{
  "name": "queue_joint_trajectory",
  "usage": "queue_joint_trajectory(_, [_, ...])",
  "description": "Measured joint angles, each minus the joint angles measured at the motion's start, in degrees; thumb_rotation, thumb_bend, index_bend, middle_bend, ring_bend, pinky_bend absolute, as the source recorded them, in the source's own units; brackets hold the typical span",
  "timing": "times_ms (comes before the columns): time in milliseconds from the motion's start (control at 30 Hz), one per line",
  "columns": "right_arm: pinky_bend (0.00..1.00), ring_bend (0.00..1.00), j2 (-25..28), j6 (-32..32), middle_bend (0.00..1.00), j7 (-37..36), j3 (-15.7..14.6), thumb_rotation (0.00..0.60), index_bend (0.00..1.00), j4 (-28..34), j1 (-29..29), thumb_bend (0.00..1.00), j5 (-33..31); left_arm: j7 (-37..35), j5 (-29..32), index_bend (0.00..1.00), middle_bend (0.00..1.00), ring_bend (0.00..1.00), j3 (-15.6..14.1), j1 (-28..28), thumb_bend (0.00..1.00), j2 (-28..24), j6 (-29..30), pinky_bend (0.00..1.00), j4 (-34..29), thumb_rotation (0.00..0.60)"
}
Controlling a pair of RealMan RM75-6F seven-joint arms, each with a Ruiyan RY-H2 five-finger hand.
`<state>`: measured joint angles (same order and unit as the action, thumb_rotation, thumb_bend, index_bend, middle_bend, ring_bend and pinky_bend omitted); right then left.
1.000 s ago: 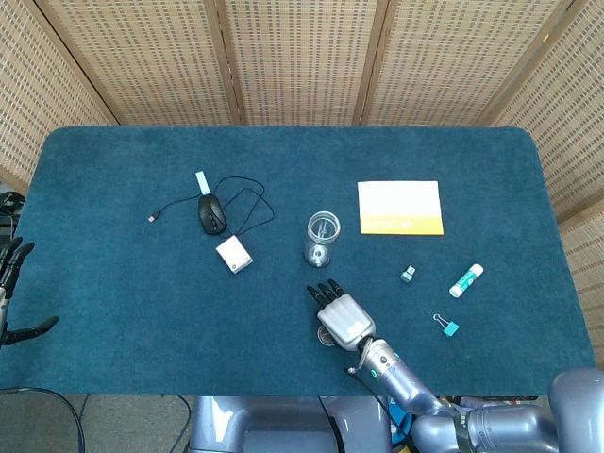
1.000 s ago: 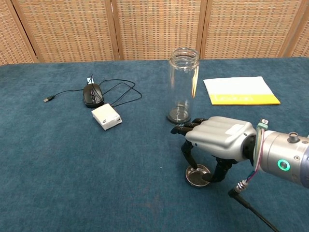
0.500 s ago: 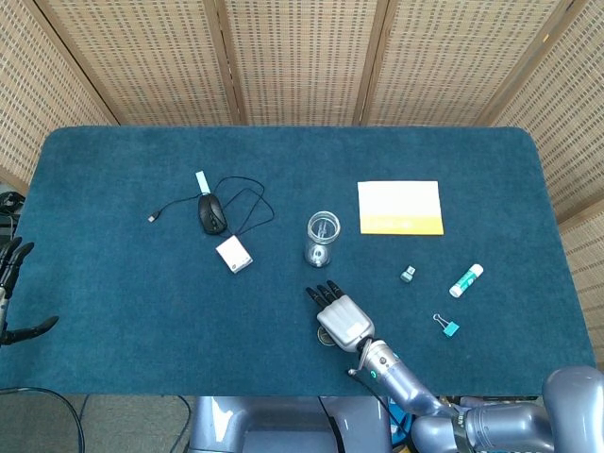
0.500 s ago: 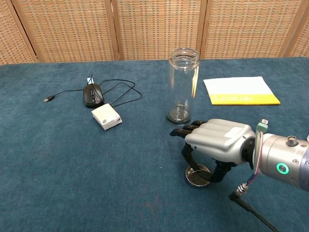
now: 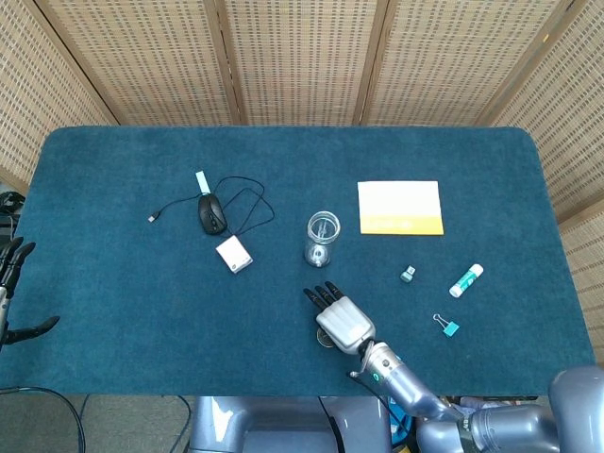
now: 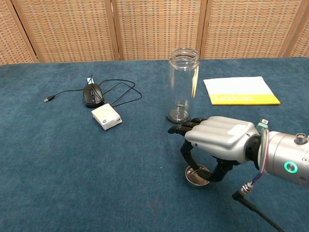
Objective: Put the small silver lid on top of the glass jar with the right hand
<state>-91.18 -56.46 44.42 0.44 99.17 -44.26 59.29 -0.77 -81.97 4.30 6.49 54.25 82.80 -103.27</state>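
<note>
Now our right hand [image 6: 219, 140] arches over the small silver lid [image 6: 196, 176], thumb and a fingertip touching its rim to pinch it off the table; the glass jar [image 6: 183, 85] stands just beyond our fingertips.

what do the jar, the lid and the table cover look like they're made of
Jar: clear glass by the look; the cloth and panels behind show through it, and its walls carry bright glints.
Small lid: probably metal, silver and shiny, with a thin raised rim.
Table cover: dark teal fabric, matte and slightly fuzzy, like felt or short carpet.
</note>
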Motion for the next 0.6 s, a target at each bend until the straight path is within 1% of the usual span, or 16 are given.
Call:
queue_joint_trajectory(167, [0.0,0.0,3.89,-0.94,0.02,-2.39,0.09,0.6,0.71,3.64,0.6,0.59,2.71,0.09,0.07,0.0,0.0,0.0,-0.01,0.11,0.11,0.02,-0.21,0.0,0.0,0.6])
queue_joint_trajectory(433, [0.0,0.0,16.06,-1.55,0.02,-5.34,-0.02,0.6,0.71,10.65,1.36,0.59,6.66,0.74,-0.1,0.0,0.0,0.0,-0.16,0.11,0.11,0.18,-0.14,0.0,-0.32,0.6])
queue_joint_trajectory(600, [0.0,0.0,24.14,-2.16,0.03,-7.12,-1.11,0.6,0.71,14.12,2.73,0.59,8.83,1.06,-0.06,0.0,0.0,0.0,-0.17,0.18,0.11,0.26,-0.23,0.0,-0.44,0.6])
